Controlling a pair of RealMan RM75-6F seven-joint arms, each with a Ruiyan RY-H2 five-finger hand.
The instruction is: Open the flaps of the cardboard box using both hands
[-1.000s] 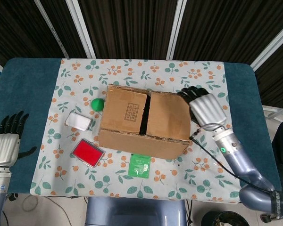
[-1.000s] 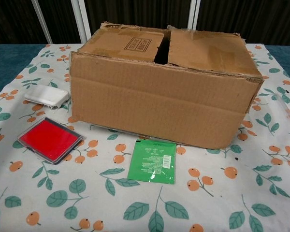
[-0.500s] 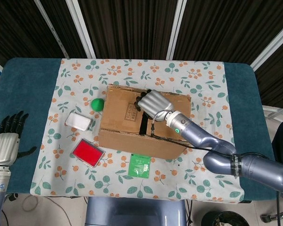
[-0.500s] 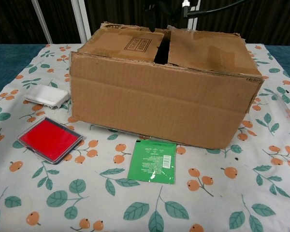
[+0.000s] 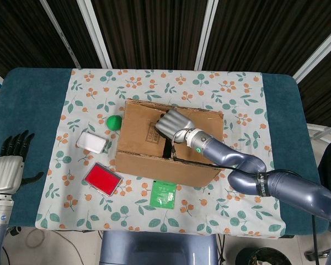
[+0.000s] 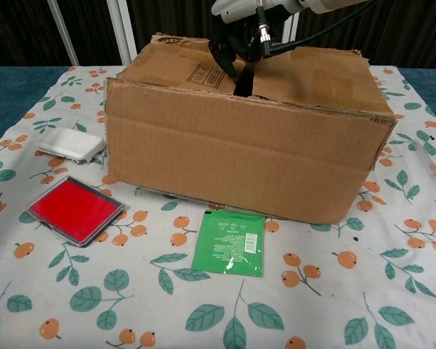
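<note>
The cardboard box (image 5: 146,132) (image 6: 240,153) stands mid-table on the floral cloth, its two top flaps lying flat with a dark gap between them. My right hand (image 5: 171,125) (image 6: 238,33) hovers over that gap, back of the hand up. Its dark fingertips (image 6: 224,52) dip down at the gap's far end, beside the left flap's edge; I see nothing held in it. My left hand (image 5: 10,163) is far off at the table's left edge, fingers spread and empty. The chest view does not show it.
Left of the box lie a green ball (image 5: 114,122), a white case (image 5: 91,142) (image 6: 70,144) and a flat red case (image 5: 102,179) (image 6: 74,209). A green sachet (image 5: 164,194) (image 6: 229,243) lies in front of the box. Bare teal table (image 5: 33,110) flanks the cloth.
My right hand swung from beside the box's right end to above the top, then lowered its fingertips to the gap between the flaps. The left hand stayed still.
</note>
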